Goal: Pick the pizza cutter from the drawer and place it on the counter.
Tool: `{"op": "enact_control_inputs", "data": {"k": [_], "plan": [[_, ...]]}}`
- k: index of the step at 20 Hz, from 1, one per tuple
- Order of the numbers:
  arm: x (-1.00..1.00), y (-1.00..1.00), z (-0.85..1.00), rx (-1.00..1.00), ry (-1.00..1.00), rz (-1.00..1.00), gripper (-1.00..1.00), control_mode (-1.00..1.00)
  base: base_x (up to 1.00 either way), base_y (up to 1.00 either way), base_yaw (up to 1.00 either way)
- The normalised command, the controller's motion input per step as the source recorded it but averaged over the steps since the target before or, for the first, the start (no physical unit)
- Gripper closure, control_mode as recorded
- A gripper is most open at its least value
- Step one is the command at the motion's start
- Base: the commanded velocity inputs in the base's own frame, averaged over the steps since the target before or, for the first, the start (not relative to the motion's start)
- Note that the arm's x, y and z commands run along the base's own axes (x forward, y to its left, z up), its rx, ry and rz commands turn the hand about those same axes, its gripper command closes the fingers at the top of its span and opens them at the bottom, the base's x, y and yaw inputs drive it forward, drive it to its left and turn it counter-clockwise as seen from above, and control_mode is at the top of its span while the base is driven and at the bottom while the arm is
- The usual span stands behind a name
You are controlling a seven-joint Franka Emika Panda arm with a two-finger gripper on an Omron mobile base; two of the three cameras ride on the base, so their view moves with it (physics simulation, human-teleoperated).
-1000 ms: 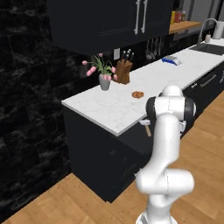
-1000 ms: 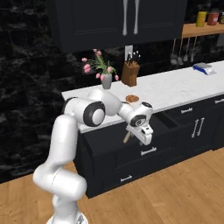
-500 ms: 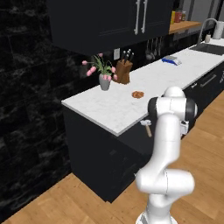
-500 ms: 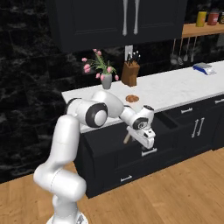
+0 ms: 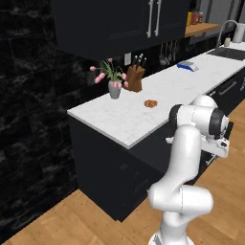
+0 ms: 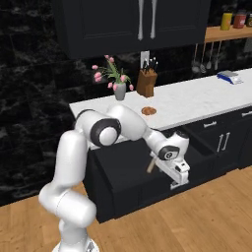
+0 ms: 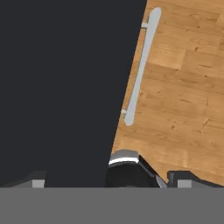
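Drawer (image 7: 65, 87) flat matte charcoal; bar handle (image 7: 141, 65) slim silver

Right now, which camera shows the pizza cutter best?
Right base view: the pizza cutter shows its brown handle clearly. Left base view catches a sliver beside the arm; hand view, perhaps its rounded head.

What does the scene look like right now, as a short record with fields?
stage: pizza cutter at gripper, above open drawer
grip: cannot tell if fingers are closed on it
drawer handle: silver bar over wooden floor
counter: holds flower vase, knife block, brown cookie
placed: not yet
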Motion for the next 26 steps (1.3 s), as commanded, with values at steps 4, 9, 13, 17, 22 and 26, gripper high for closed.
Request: {"op": "enact_control_inputs", "data": {"k": [4, 9, 13, 17, 22, 26], "plan": [[-1.00, -0.82, 0.26, 0.07, 0.01, 0.00, -1.00, -1.00, 0.00, 0.00, 0.00], [-0.61, -0.20, 0.87, 0.05, 0.01, 0.03, -1.00, -1.00, 0.00, 0.00, 0.00], [0.24, 0.42, 1.00, -0.05, -0.03, 0.11, -1.00, -1.00, 0.00, 0.00, 0.00], [0.69, 0.63, 0.46, -0.17, -0.01, 0.21, -1.00, -1.00, 0.00, 0.00, 0.00], [0.66, 0.29, -0.08, -0.11, 0.00, 0.24, -1.00, -1.00, 0.00, 0.00, 0.00], [0.04, 0.06, -0.52, 0.01, -0.01, 0.16, -1.00, -1.00, 0.00, 0.00, 0.00]]}}
